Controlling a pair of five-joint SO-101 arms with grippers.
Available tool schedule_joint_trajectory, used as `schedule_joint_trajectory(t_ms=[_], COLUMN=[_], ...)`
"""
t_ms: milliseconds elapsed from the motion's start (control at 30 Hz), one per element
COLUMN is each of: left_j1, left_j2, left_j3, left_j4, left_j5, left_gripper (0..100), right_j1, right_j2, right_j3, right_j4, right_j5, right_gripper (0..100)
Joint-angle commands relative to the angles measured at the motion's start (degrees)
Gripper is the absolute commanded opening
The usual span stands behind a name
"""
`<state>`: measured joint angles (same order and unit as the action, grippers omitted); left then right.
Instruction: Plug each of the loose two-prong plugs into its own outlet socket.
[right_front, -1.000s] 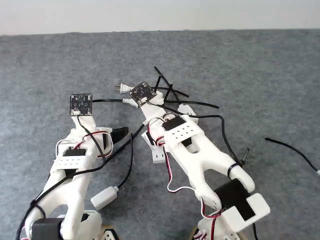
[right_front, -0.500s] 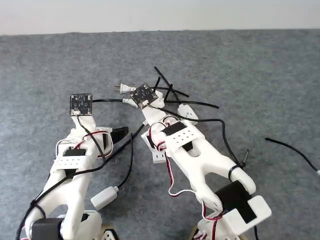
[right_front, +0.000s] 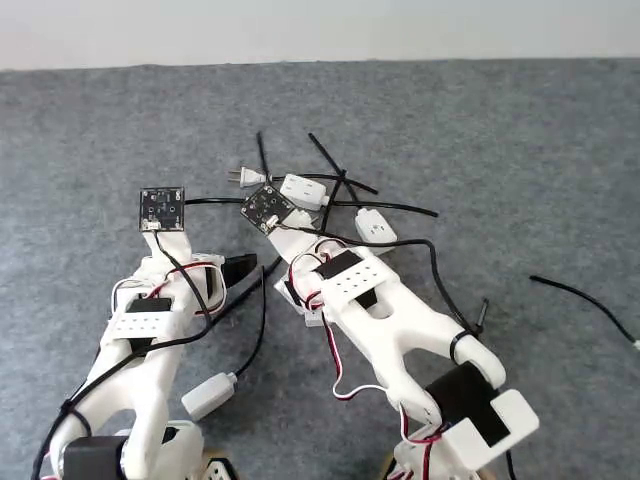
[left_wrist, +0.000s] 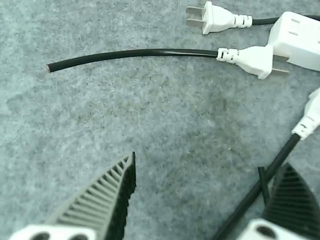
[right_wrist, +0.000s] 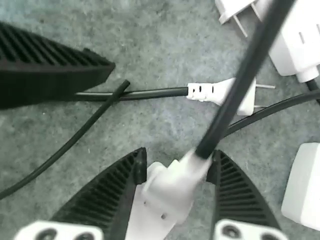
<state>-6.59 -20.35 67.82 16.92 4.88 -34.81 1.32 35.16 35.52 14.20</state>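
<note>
On the grey carpet a loose white two-prong plug (right_front: 245, 177) (left_wrist: 220, 17) lies beside a white outlet socket (right_front: 303, 190) (left_wrist: 300, 35). A second plug (left_wrist: 250, 57) (right_wrist: 222, 95) on a black cord points its prongs at that socket. Another socket (right_front: 376, 226) lies further right. My left gripper (left_wrist: 209, 164) is open and holds nothing, low over bare carpet short of the plugs. Its black finger (right_front: 240, 266) shows beside the left arm. My right gripper (right_wrist: 178, 155) is half open around a white plug (right_wrist: 165, 192) whose black cord runs up between the fingers.
Several black cords cross behind the sockets (right_front: 340, 175). One stray cord (right_front: 580, 295) lies at the far right. A white socket block (right_front: 208, 395) on a cord rests near the left arm's base. The left arm's finger (right_wrist: 50, 65) is close to my right gripper.
The right arm has drawn back and swung left, uncovering the white socket by the loose plug. A short black cord behind it has shifted. The left arm stayed put.
</note>
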Motion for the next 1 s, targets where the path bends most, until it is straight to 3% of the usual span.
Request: schedule_joint_trajectory(t_ms=[0,467,567,633,767,967], left_j1=[-0.44,-0.44,-0.35,-0.35,-0.35,-0.35], left_j2=[-2.02,-1.93,-1.85,-1.76,-1.67,-1.67], left_j3=[-0.57,-0.57,-0.57,-0.66,-0.66,-0.75], left_j4=[-1.41,-1.41,-1.41,-1.41,-1.41,-1.41], left_j5=[0.53,-1.41,-1.41,-1.41,-1.41,-1.41], left_gripper=[40,40,40,40,40,40], right_j1=[2.42,4.26,4.70,5.49,5.14,5.14], right_j2=[-4.18,-7.96,-6.55,-3.82,3.21,10.33], right_j3=[-5.54,-5.54,-7.82,-12.31,-24.62,-31.21], right_j4=[2.51,2.95,3.12,6.99,17.98,19.91], right_j5=[-0.09,-3.25,-9.67,-14.68,-16.18,-16.18], right_gripper=[21.2,20.8,20.8,20.8,20.8,18.6])
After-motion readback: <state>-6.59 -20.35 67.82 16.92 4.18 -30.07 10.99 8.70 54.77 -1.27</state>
